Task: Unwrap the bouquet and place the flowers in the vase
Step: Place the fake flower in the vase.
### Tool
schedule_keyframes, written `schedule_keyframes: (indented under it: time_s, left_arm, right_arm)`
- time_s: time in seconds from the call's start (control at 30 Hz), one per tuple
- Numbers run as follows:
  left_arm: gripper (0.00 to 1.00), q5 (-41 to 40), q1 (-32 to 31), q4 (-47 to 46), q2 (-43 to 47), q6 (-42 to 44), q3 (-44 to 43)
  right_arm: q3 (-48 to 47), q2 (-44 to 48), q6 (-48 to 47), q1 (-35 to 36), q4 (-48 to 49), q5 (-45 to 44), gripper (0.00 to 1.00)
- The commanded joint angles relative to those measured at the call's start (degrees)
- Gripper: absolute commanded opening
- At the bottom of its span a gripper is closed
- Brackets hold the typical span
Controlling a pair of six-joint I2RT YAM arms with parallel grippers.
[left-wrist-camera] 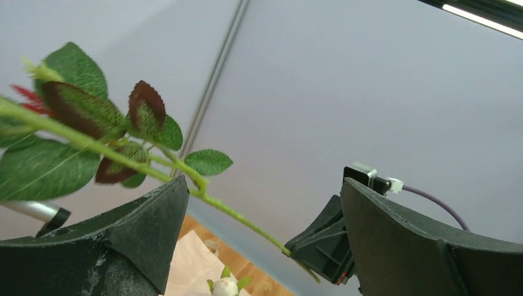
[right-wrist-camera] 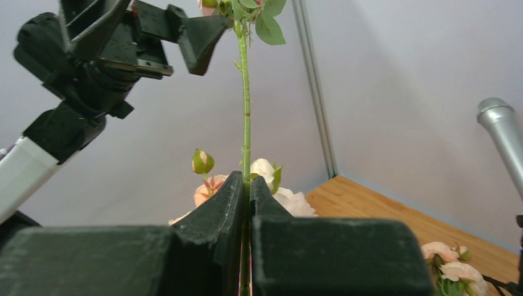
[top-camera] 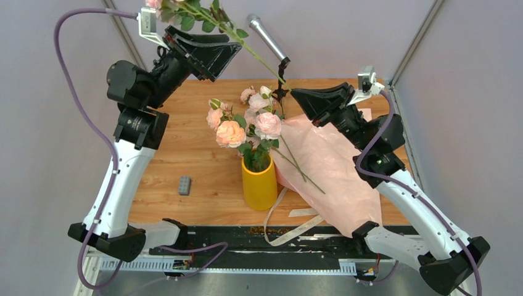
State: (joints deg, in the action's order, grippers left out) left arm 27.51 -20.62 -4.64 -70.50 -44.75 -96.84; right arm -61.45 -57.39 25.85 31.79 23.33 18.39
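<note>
The yellow vase stands mid-table with several pink and peach flowers in it. The bouquet is unwrapped: its pink wrapping paper lies spread to the right of the vase, with two thin stems on it. My right gripper is shut on the lower end of a single rose stem held high above the table. That stem slants up to the left past my left gripper, which is wide open and grips nothing.
A small grey block lies left of the vase. A beige ribbon trails over the near table edge. A silver microphone on a stand rises at the back, close to the held stem.
</note>
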Motion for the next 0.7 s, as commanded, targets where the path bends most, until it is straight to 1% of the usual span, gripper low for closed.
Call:
schedule_keyframes:
  time_s: [0.0, 0.13, 0.27, 0.47, 0.67]
  left_arm:
    - [1.00, 2.79, -0.97, -7.05, -1.35, -7.48, -0.70]
    - [1.00, 1.78, -1.11, -7.01, -1.54, -8.09, 1.38]
    - [0.99, 1.41, -1.09, -7.69, -1.05, -9.04, 3.18]
    - [0.98, 0.67, -1.09, -5.27, 0.91, -7.86, 6.10]
    - [1.00, 0.06, -1.11, -3.22, 3.69, -7.20, 9.19]
  right_arm:
    - [-3.49, -0.56, 0.05, 3.96, 5.21, 0.20, 0.00]
    - [-4.00, -1.15, -1.58, 6.57, 4.68, -0.36, 0.00]
    - [-3.80, -1.09, -2.18, 7.77, 4.22, -1.03, 0.00]
    - [-2.75, -0.15, -4.09, 8.38, 3.82, -5.60, 0.00]
    - [-2.49, -0.43, -4.31, 8.45, 3.93, -8.02, 0.00]
